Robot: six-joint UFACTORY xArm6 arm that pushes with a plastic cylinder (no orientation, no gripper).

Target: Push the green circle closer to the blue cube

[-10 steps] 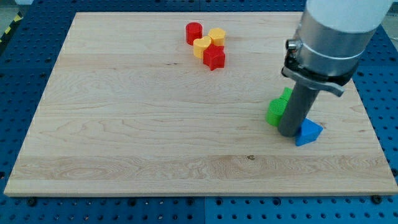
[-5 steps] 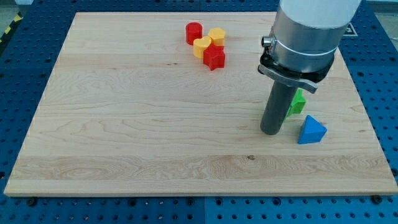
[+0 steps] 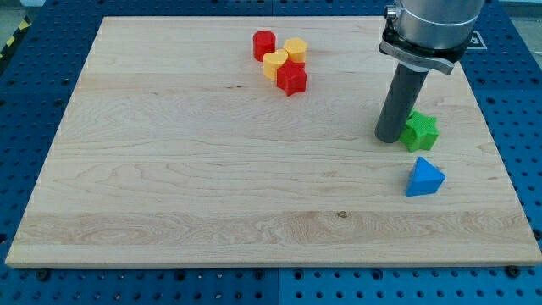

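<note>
You've got my tip [image 3: 389, 139] planted on the wooden board [image 3: 169, 169], touching the left side of the green star-shaped block [image 3: 419, 132]. There's no gripper, just a bare rod, so nothing is grasped. The blue pyramid-like block [image 3: 423, 178] sits just below the green one. Near the view's top: red cylinder [image 3: 264, 44], yellow heart [image 3: 275, 63], yellow hexagon [image 3: 295, 49] and red star [image 3: 291, 79], bunched together.

Red cylinder [image 3: 264, 44], yellow blocks [image 3: 285, 56], red star [image 3: 291, 79] clustered top.
</note>
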